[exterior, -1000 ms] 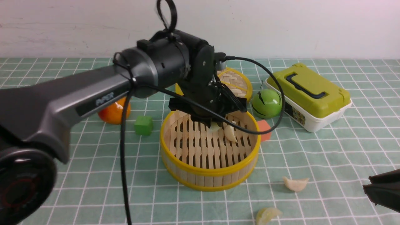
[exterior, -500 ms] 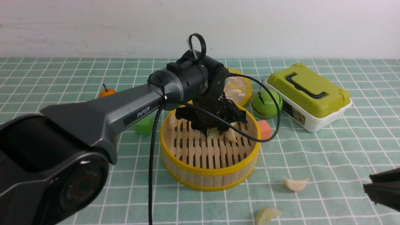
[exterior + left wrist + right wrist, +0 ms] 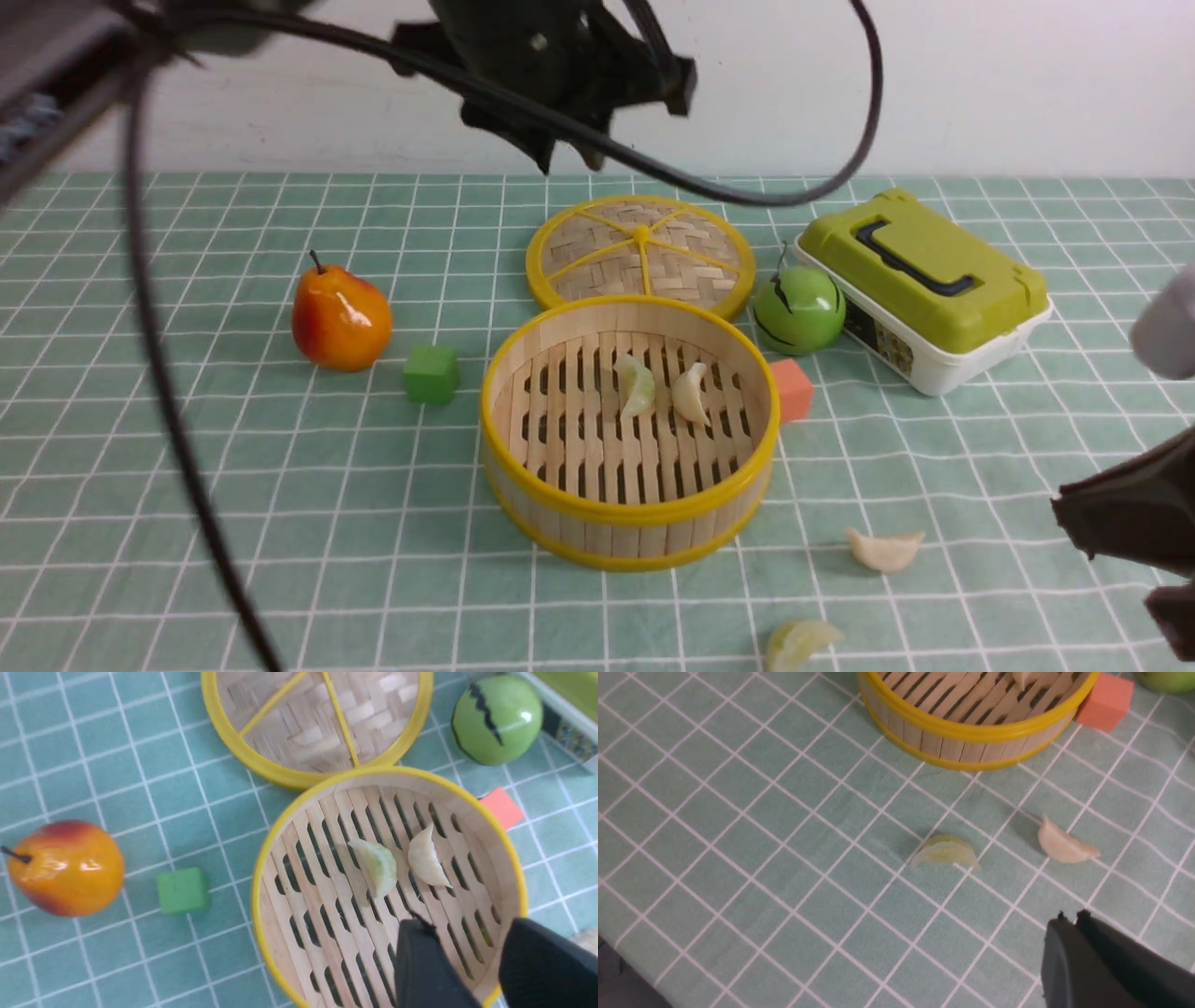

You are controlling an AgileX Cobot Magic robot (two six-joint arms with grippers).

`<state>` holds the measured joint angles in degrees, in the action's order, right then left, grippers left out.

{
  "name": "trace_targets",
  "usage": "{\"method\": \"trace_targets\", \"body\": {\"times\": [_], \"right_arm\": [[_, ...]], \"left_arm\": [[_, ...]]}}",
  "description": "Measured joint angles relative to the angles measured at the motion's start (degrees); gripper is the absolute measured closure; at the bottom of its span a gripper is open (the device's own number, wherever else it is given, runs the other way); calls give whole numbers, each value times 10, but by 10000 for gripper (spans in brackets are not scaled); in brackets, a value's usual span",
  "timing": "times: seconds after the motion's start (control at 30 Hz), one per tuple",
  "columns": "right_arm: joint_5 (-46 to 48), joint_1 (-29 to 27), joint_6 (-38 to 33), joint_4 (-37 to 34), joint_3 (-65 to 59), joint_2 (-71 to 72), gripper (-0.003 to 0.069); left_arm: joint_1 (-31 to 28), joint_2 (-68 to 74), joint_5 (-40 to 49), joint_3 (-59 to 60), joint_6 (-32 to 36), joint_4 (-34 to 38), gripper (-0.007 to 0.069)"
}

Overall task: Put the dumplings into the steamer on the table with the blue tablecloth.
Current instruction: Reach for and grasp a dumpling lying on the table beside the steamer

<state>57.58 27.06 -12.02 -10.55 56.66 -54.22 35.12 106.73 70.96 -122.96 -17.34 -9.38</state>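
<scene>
Bamboo steamer (image 3: 625,511): two dumplings (image 3: 639,385) rest on its slats, judged delivered | left gripper (image 3: 467,935): jaws parted, empty, raised clear above them | blue tablecloth (image 3: 280,467): white dumpling (image 3: 1064,845), green dumpling (image 3: 945,853) lie loose ahead of right gripper (image 3: 1071,917), likely awaiting pickup; jaws pressed together, empty; white nearer.

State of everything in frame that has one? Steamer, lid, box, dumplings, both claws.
steamer: uncovered, upright on the cloth.
lid: off, flat behind the steamer.
green box: closed.
dumplings inside: one green, one white, on the slats.
dumplings outside: one white, one green, on the cloth.
left claw: open, empty.
right claw: shut, empty.
</scene>
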Motion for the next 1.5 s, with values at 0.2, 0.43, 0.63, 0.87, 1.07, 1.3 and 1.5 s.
{"method": "trace_targets", "body": {"times": [0.2,0.43,0.63,0.87,1.07,1.3,1.5], "right_arm": [[36,43,8,1,13,-95,662],[-5,90,6,4,16,-220,648],[-27,90,-49,52,17,-315,486],[-107,90,-79,114,17,-399,180],[-179,90,-93,151,17,-450,85],[-205,90,-132,140,18,-476,163],[-207,90,-136,106,18,-481,409]], "left_arm": [[0,-182,3,190,9,10,624],[0,-396,-54,501,-8,17,638],[0,-494,-84,659,-10,36,638],[0,-507,-88,695,-8,70,638],[0,-507,-93,695,-6,72,638],[0,-507,-93,695,-6,72,638],[0,-507,-93,695,-6,72,638]]}}
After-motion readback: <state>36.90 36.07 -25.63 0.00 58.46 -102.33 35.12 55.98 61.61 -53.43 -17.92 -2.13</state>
